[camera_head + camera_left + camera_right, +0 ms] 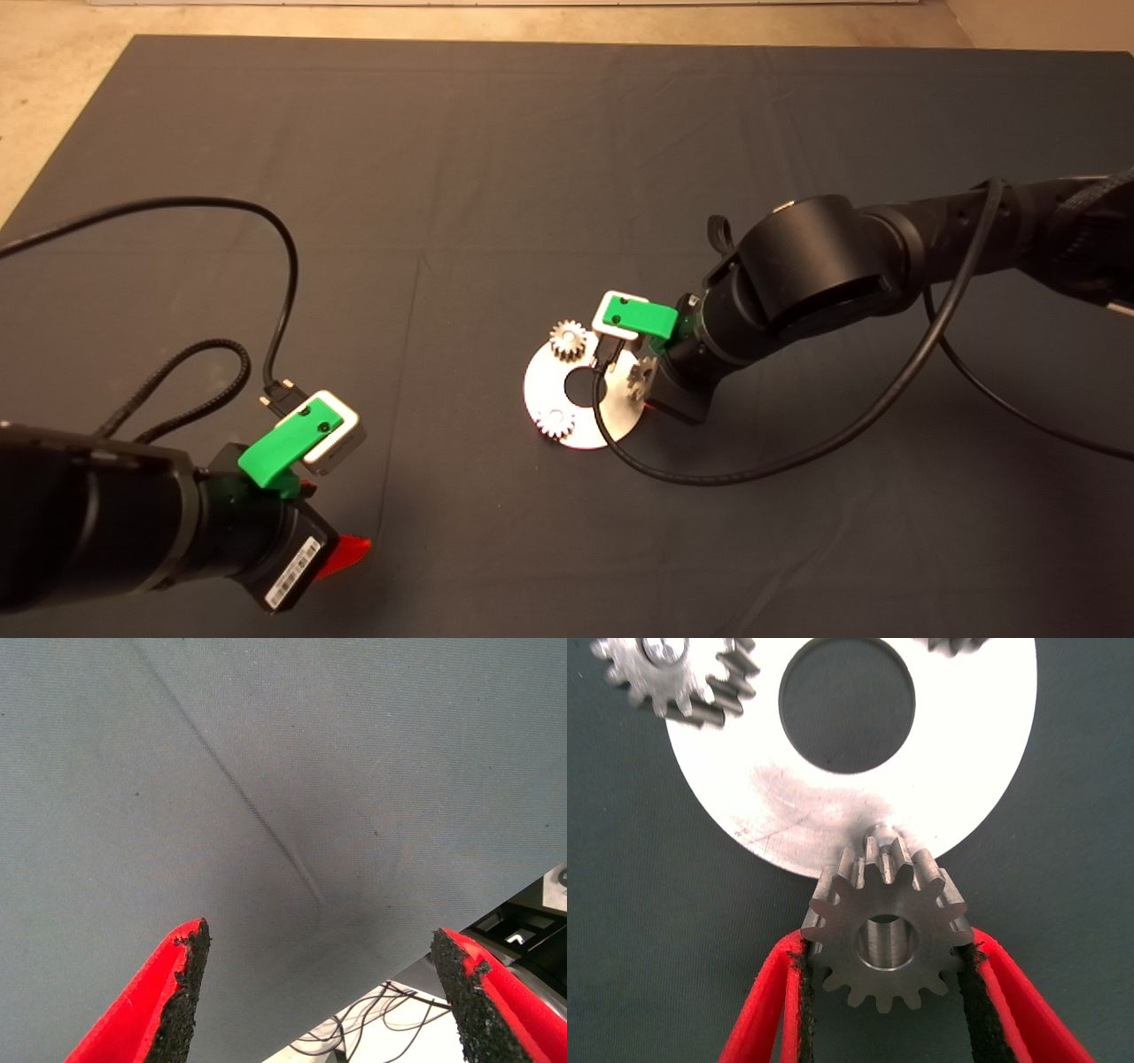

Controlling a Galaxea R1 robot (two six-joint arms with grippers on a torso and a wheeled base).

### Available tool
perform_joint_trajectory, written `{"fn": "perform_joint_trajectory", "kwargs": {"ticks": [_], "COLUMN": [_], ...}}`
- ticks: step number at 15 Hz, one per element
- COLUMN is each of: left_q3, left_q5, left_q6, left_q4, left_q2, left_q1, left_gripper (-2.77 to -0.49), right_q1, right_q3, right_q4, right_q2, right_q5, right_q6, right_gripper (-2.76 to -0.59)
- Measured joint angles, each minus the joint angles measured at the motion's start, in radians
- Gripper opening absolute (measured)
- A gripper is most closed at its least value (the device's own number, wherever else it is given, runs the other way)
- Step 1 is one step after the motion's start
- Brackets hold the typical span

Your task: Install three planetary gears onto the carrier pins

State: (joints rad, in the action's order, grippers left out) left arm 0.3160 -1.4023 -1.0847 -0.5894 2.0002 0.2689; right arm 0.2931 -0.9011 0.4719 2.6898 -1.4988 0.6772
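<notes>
Red fingers (788, 1010) of my right gripper (888, 1010) are clamped on a gear (886, 935), black gritty pads pressed against its teeth on both sides. Gear is grey metal, straight-cut teeth, round bore facing the wrist camera. It hangs at the disc (833, 815) rim, just over the free pin (877, 829), whose silver tip peeks out behind the teeth; I can't tell if they touch.

Disc is flat bright metal, faintly scuffed, with a large round centre hole. Two more gears already sit on it: one (568, 340) on the far side with its pin end showing in the bore, another (555, 423) on the near side. From above, the right gripper (640, 377) comes in over the disc's right edge, mostly hiding the held gear.

Left gripper (341, 556) is parked at the lower left over bare mat (532, 133), fingers (168, 992) spread wide, holding nothing. Mat is dark woven cloth with a soft crease (257, 815).
</notes>
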Motion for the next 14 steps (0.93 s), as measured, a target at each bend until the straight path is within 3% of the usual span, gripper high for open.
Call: {"fn": "perform_joint_trajectory", "kwargs": {"ticks": [1,11,13,14], "left_q3": [0.000,0.000,0.000,0.000], "left_q5": [0.001,0.023,0.024,0.024], "left_q6": [0.000,-0.009,-0.026,-0.029], "left_q4": [0.000,0.000,0.000,0.000], "left_q2": [0.003,0.013,0.024,0.032], "left_q1": [0.000,0.000,0.000,0.000], "left_gripper": [-1.53,-1.53,-1.53,-1.53], "right_q1": [-0.003,-0.002,-0.002,-0.002], "right_q3": [-0.001,-0.030,-0.031,-0.031], "right_q4": [0.000,0.000,0.000,0.000], "right_q2": [0.000,0.000,0.000,0.000], "right_q5": [-0.004,0.003,0.027,0.032], "right_q6": [0.000,-0.004,-0.004,-0.004], "right_gripper": [-2.46,-2.47,-2.47,-2.47]}}
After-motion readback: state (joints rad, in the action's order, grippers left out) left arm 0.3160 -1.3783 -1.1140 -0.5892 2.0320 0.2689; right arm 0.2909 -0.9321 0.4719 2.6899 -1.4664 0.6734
